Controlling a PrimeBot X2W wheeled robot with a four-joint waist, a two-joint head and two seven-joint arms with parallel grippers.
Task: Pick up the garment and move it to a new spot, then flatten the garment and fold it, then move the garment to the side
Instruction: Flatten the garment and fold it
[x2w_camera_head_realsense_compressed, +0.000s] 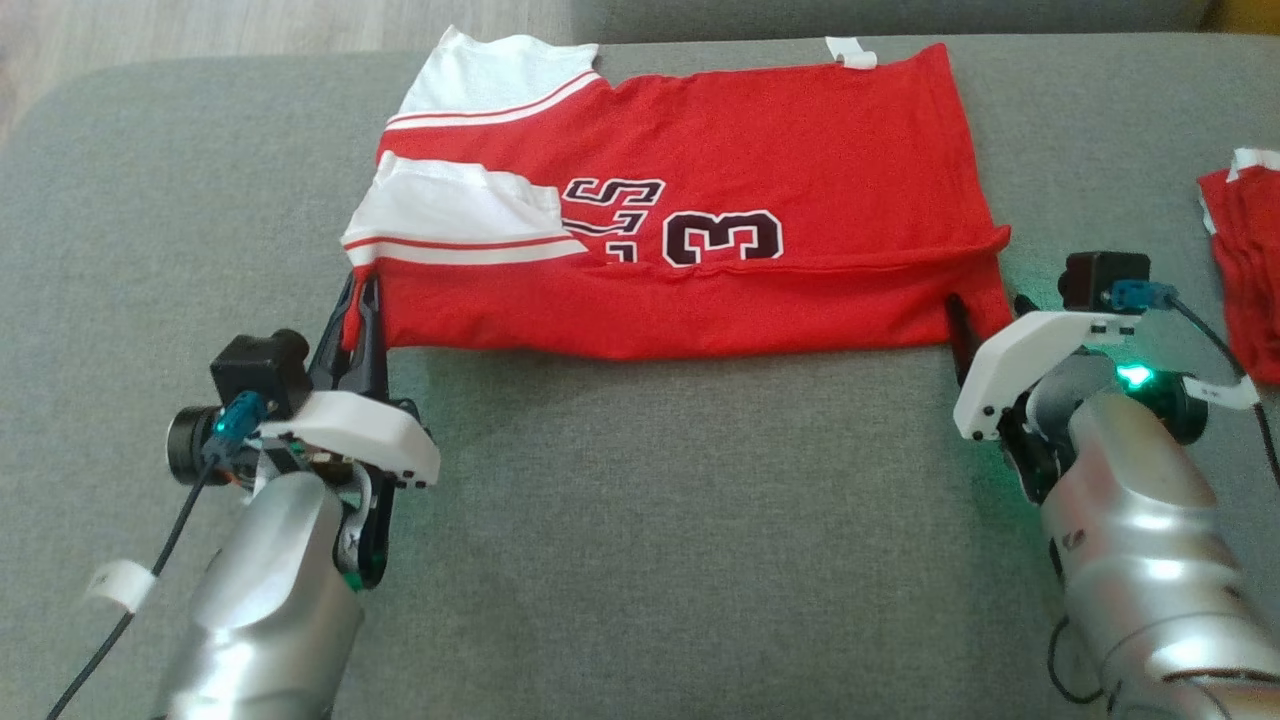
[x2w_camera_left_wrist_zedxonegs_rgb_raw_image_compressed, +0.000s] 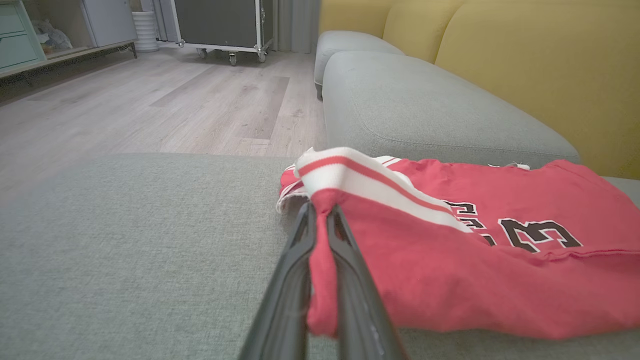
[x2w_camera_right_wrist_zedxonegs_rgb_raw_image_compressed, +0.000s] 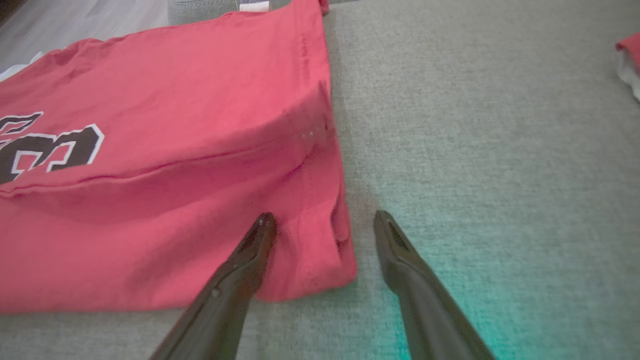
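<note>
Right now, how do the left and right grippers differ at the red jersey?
The left gripper is shut; the right gripper is open. The left gripper pinches the red jersey at the corner beside the white sleeve; the right gripper holds nothing, straddling the opposite corner, one finger over cloth, one over the sofa. Both sit at the jersey's near edge.

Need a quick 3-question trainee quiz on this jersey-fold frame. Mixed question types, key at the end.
1. True or false: the left gripper is shut on a corner of the red jersey.
2. The right gripper is: A) shut on cloth, B) open at the jersey's corner, C) holding a white tag.
3. What surface does the jersey lie on?
Key: 1 true; 2 B; 3 the grey sofa cushion.
</note>
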